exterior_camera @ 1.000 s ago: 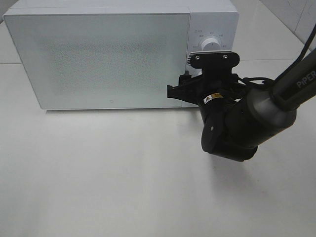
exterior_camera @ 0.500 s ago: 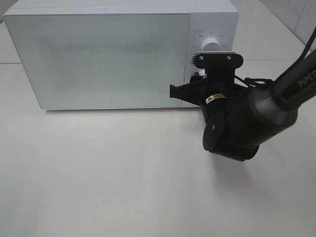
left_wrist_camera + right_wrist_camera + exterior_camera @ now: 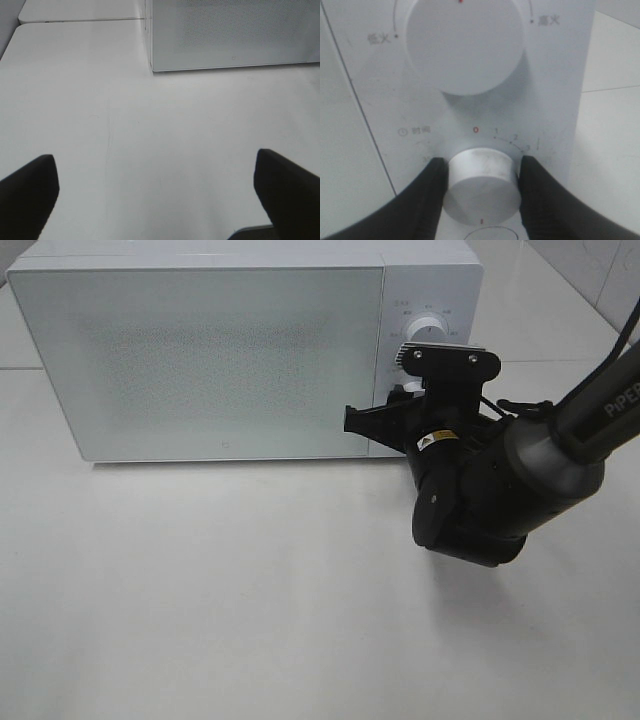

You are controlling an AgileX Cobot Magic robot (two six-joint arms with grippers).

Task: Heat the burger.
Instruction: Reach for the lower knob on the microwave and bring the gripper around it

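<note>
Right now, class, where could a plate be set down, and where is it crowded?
The bare table before the microwave door, left of the right arm. Crowded at the control panel, where the right pincer grips the lower knob.

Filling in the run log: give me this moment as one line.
right gripper: shut on lower knob | left gripper: open, over table | microwave door: closed | burger: not in view

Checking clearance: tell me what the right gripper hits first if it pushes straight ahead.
The microwave's control panel: the right gripper clasps the timer knob, so its fingertips would likely reach the panel face first.
</note>
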